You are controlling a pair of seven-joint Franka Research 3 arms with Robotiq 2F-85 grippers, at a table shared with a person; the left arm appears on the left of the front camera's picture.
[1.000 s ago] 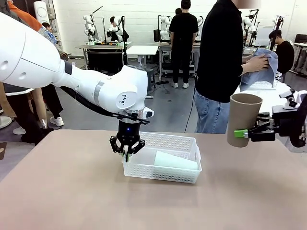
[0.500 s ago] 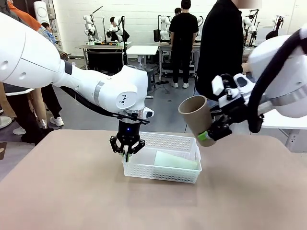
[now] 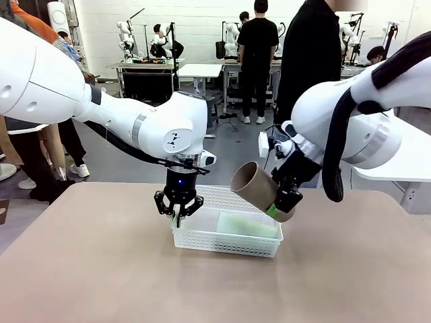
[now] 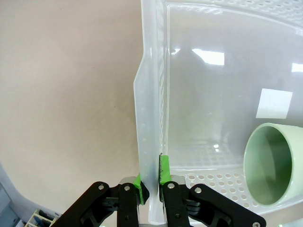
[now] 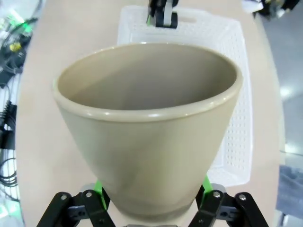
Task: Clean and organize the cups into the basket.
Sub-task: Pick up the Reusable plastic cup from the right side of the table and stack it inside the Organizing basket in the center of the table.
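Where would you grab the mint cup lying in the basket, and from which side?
Probably from above: grip the mint cup across its mid-body. It lies on its side in the basket, mouth toward the left gripper, and the walls block a sideways approach.

You get bare table along the white mesh plastic basket (image 3: pixel 225 243)'s far side. Near side: pale mint paper cup (image 3: pixel 246 226). Left wall: left gripper (image 3: pixel 178 216) clamped on it. Above right end: tan paper cup (image 3: pixel 254 188).

Front camera: fixed, robot's side, looks across the table (image 3: pixel 101 269) at the basket (image 3: pixel 225 243), mid-range. Left wrist camera: straight down, tight on the basket's side wall. Right wrist camera: higher above the basket, looking down past a tan cup (image 5: pixel 147 123) right at the lens. All three share the basket.
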